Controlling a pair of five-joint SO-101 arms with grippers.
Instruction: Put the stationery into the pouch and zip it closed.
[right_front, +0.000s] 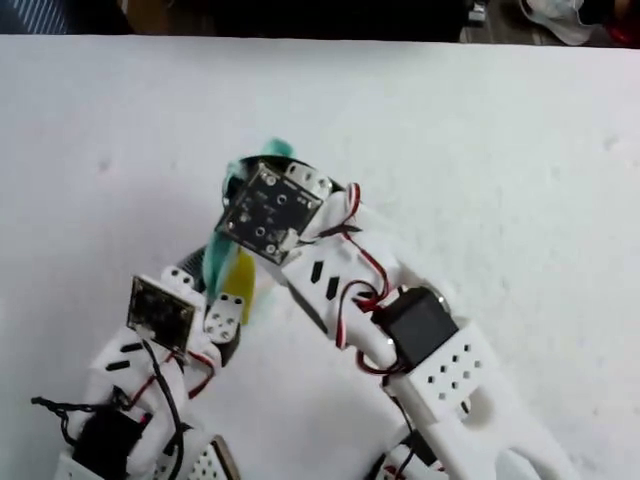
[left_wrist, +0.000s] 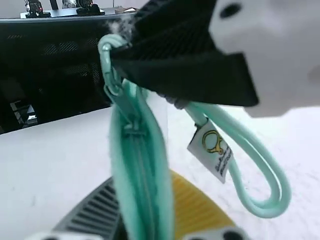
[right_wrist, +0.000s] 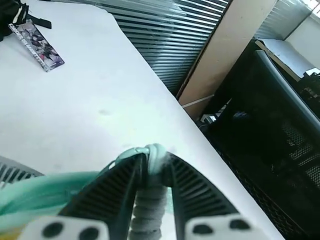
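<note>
Pouch held by both grippers, mid-worktop
Left gripper: grey and yellow fingers closed round the mint pouch body, zip edge between them; right gripper, just beyond: black fingers pinched tight on the zip pull at the pouch's far end; mint cord loop with tag hangs beside it; patterned ruler lies well apart on the worktop.
</note>
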